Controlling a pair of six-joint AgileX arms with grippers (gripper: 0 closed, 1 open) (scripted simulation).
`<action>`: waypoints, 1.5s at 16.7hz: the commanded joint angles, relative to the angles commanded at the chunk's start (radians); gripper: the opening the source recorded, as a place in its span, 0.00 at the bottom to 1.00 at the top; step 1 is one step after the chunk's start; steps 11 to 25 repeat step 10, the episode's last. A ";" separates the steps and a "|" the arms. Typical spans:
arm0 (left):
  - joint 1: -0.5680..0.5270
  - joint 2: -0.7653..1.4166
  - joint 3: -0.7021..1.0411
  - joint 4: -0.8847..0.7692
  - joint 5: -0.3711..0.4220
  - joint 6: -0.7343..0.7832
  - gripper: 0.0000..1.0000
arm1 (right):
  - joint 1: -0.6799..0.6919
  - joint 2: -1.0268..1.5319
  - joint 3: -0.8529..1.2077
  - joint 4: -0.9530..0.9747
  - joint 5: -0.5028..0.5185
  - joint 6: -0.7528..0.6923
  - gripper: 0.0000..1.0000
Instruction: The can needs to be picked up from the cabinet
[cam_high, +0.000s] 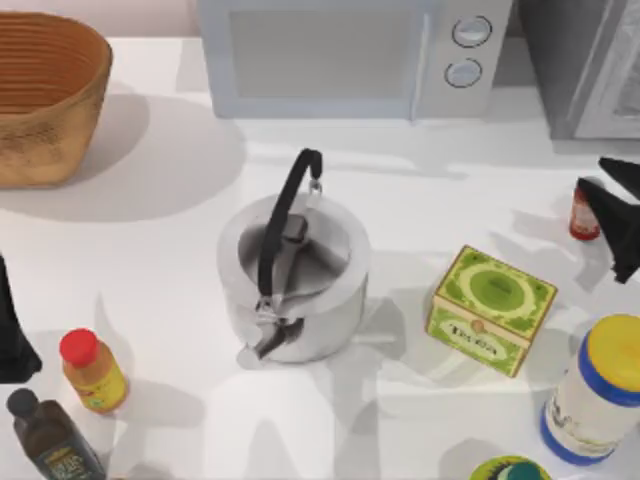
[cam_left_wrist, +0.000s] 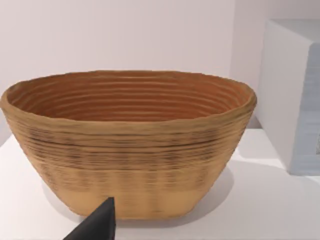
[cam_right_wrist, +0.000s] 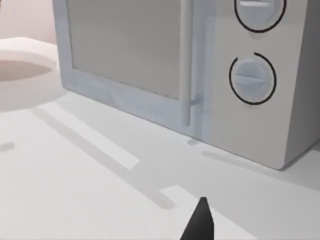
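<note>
Top view first: the red can (cam_high: 584, 212) stands upright on the white desk (cam_high: 160, 260) at its right side, near the edge, in front of the grey cabinet (cam_high: 590, 60) in the back right corner. My right end effector (cam_high: 622, 215) is a black shape just beside the can on its right, and part of it overlaps the can's top edge (whether it touches I cannot tell). Its fingers look spread, one tip (cam_high: 618, 170) pointing back and one forward, and nothing sits between them.

My left arm is parked at the left edge of the desk, where a dark piece of it (cam_high: 12, 335) shows above the orange bottle with a red cap (cam_high: 93, 372) and a dark bottle (cam_high: 50, 440). Whether the left end effector is wide or narrow I cannot tell; one black fingertip (cam_left_wrist: 97, 225) shows in the left wrist view, facing the woven basket (cam_left_wrist: 127, 145).

A grey kettle (cam_high: 295, 280) with a black handle stands mid-desk, a green tea box (cam_high: 491, 310) to its right, a big yellow-lidded jar (cam_high: 598, 390) at the front right, and a microwave (cam_high: 350, 55) at the back
</note>
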 joint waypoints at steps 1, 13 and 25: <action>0.000 0.000 0.000 0.000 0.000 0.000 1.00 | 0.000 0.000 0.000 0.000 0.000 0.000 0.75; 0.000 0.000 0.000 0.000 0.000 0.000 1.00 | 0.000 0.000 0.000 0.000 0.000 0.000 1.00; 0.000 0.000 0.000 0.000 0.000 0.000 1.00 | 0.000 0.000 0.000 0.000 0.000 0.000 1.00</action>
